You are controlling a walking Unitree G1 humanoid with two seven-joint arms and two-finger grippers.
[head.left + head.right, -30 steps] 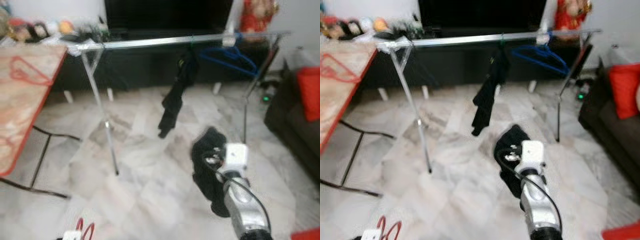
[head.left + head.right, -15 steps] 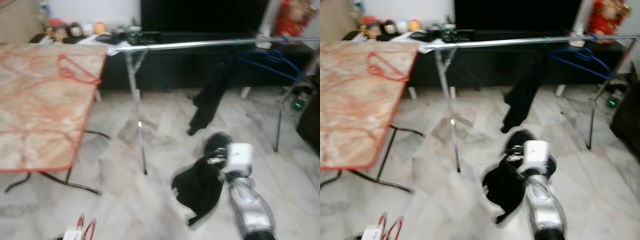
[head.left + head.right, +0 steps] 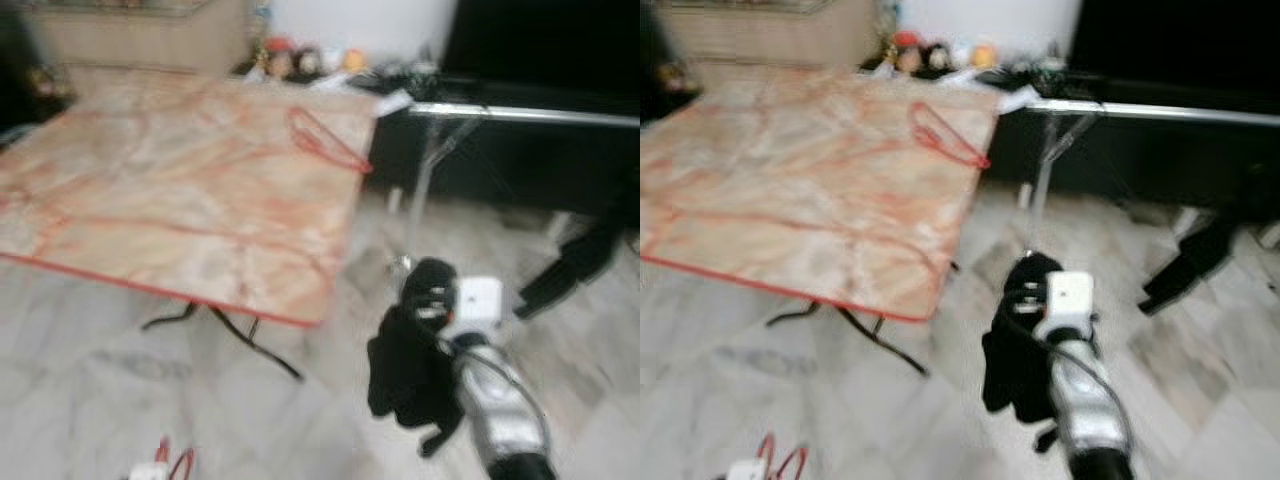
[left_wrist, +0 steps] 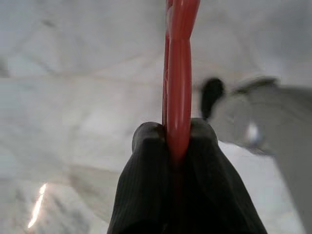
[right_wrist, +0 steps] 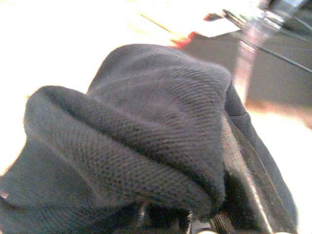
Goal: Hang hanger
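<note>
Marble floor (image 3: 120, 400) surrounds a folding tabletop (image 3: 150, 200), with one red hanger (image 3: 325, 140) near its far right corner. Left end effector (image 4: 170, 146) pinches another red hanger (image 4: 179, 73), held low, probably ready for hanging. Right end effector (image 3: 430, 300) is wrapped in a dark garment (image 3: 405, 370); I cannot tell its fingers.

Red hanger (image 4: 178, 73); black knit cloth (image 5: 146, 141); table (image 3: 150, 200) marbled beige, red-edged, beside a silver rail (image 3: 520, 115).
</note>
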